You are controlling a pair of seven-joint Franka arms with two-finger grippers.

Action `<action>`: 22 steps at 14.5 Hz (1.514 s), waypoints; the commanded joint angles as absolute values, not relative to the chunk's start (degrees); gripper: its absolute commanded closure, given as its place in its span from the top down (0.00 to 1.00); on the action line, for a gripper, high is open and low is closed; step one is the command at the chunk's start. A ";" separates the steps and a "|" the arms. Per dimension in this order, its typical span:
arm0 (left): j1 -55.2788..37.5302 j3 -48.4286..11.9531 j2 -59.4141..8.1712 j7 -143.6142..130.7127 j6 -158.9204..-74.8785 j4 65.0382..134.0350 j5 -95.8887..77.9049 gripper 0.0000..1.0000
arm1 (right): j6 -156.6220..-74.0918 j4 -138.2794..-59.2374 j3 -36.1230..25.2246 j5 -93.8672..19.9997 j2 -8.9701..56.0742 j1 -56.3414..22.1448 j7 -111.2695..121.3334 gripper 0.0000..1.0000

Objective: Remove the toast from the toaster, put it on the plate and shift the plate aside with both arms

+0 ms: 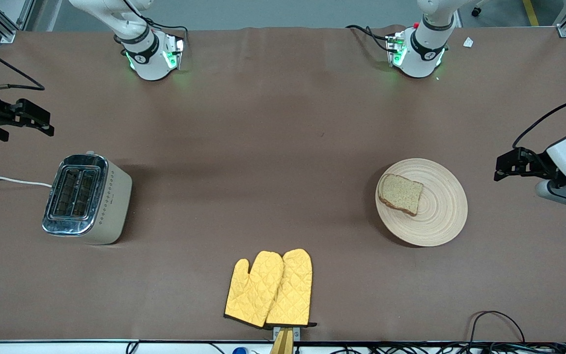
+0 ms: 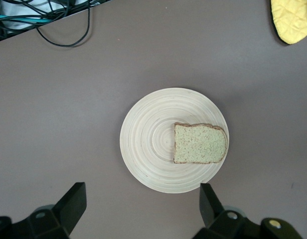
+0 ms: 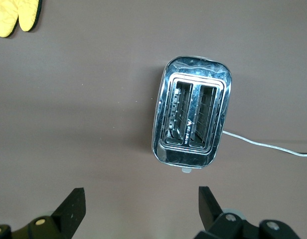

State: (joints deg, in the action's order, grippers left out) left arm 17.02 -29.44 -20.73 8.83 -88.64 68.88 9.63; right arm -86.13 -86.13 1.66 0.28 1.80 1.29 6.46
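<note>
1. The left arm's black two-finger pincer [image 1: 501,167] hung in the air at the left arm's end of the brown counter [image 1: 283,147], beside the round, light beige wooden plate [image 1: 435,216]. Its wrist pointed the fingers toward the plate.
2. In the left wrist view that left pincer [image 2: 141,206] stood wide open, its fingers [image 2: 74,201] spread apart and holding nothing, with the plate [image 2: 148,149] in sight between them.
3. The right arm's black pincer [image 1: 30,120] hung over the right arm's end of the counter, above the chrome-topped cream toaster [image 1: 86,199].
4. In the right wrist view the right pincer [image 3: 141,206] was likewise wide open and empty, with the toaster [image 3: 191,122] seen between its fingers [image 3: 74,204].
5. The square slice of brown speckled toast [image 1: 401,194] lay flat on the plate, off-centre, toward the rim on the toaster's side.
6. A pair of yellow quilted oven mitts [image 1: 270,290] lay near the counter's edge closest to the front camera, between toaster and plate.
7. Both arms were cut off by the front view's edges, so their elbows were out of view. The toaster's white cord [image 1: 8,181] ran off frame.
</note>
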 commanded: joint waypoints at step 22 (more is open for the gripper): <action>-10.72 3.34 1.23 -3.78 -93.08 90.09 1.93 1.00 | -85.69 -86.66 1.58 0.79 0.79 1.67 6.76 1.00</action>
